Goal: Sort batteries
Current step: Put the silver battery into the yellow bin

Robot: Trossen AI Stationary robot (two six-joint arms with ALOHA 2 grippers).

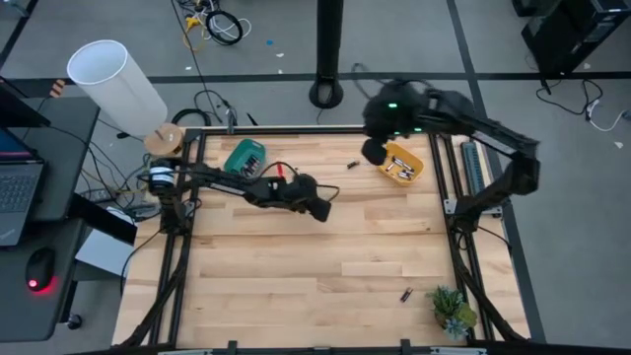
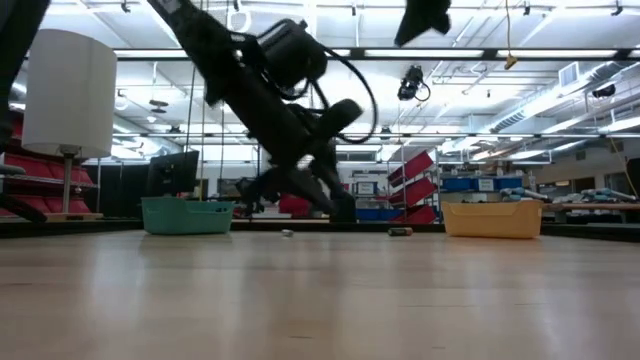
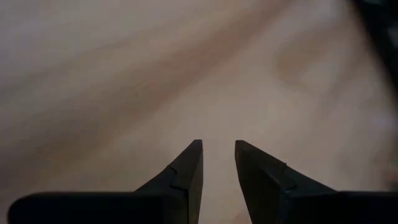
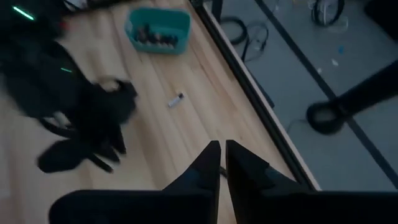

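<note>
A teal bin holding several batteries stands at the table's far left, and an orange bin at the far right. Two loose batteries lie on the wood between the bins. Another battery lies near the front edge. My left gripper is open over bare wood near the table's middle, with nothing between its fingers. My right gripper is shut and holds nothing I can see. It hangs high above the far edge, beside the orange bin.
A small potted plant stands at the table's front right corner. Black frame rails run along the table's sides and far edge. A white lamp shade stands off the far left corner. Bare wood spans the middle and near half.
</note>
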